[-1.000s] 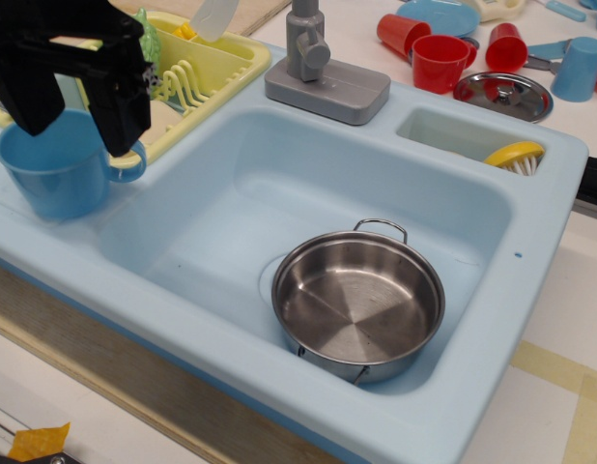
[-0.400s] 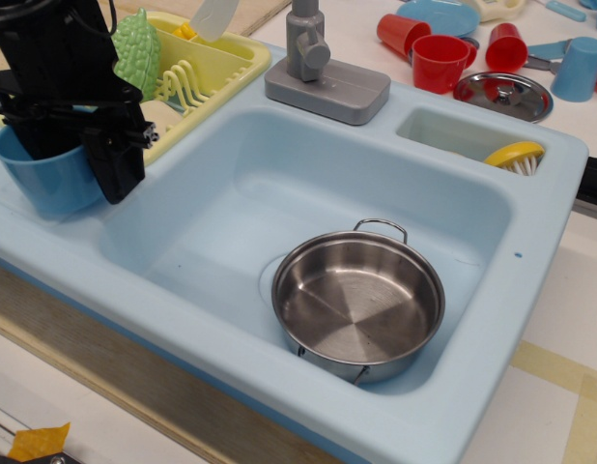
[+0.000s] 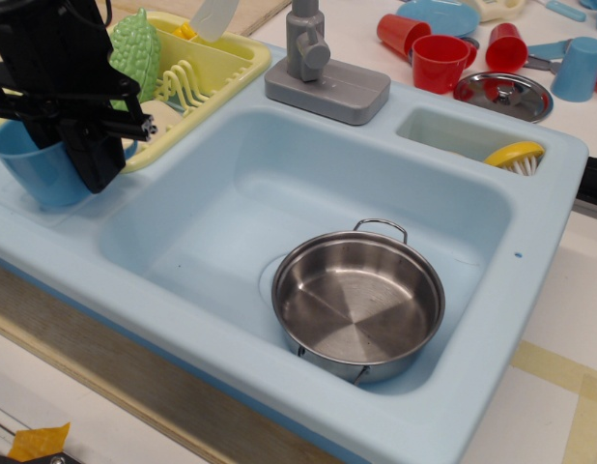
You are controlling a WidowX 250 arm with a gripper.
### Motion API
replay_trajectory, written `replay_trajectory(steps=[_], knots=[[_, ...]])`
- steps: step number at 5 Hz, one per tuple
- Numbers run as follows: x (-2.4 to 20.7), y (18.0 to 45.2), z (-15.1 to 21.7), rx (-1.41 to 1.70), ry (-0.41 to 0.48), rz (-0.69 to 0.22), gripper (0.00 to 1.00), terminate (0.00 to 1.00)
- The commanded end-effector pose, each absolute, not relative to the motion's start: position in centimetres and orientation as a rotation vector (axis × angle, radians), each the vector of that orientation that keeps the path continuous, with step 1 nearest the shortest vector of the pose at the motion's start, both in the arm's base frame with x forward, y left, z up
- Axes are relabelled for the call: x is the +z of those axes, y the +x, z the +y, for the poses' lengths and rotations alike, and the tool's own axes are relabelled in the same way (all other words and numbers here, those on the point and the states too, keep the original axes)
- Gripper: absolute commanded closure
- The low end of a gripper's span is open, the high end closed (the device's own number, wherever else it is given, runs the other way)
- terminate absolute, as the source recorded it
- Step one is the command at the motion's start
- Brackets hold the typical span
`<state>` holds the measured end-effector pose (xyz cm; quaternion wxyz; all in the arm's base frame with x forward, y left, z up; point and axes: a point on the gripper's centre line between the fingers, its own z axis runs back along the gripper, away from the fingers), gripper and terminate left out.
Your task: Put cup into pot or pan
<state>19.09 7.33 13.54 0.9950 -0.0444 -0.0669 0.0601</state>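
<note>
The medium-blue cup stands upright on the sink's left counter, and the arm hides its right side. My black gripper has come down over the cup's right rim, by the handle. Its fingers stand close together and look shut on the cup wall. The cup rests on the counter. The shiny steel pan with two wire loop handles sits empty in the sink basin, at the front right, far from the gripper.
The light-blue sink has a grey faucet at the back. A yellow dish rack holding a green item stands behind the cup. Red cups, a steel lid and a small blue cup are at the back right. A yellow brush lies in the side compartment.
My gripper has come down and moved left onto the cup's right rim, and its fingers have narrowed from wide open. The cup has shifted slightly left and back, and the pan stays in place.
</note>
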Motion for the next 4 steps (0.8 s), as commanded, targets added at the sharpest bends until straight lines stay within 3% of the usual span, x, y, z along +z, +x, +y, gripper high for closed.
replay_trajectory(steps=[1, 3, 4], knots=[[16.1, 20.1, 4.3, 0.118, -0.058, -0.199, 1.0, 0.0], [16.6, 21.3, -2.7, 0.102, -0.12, -0.258, 1.0, 0.0], [15.5, 21.7, -5.8, 0.085, -0.184, -0.26, 1.0, 0.0]])
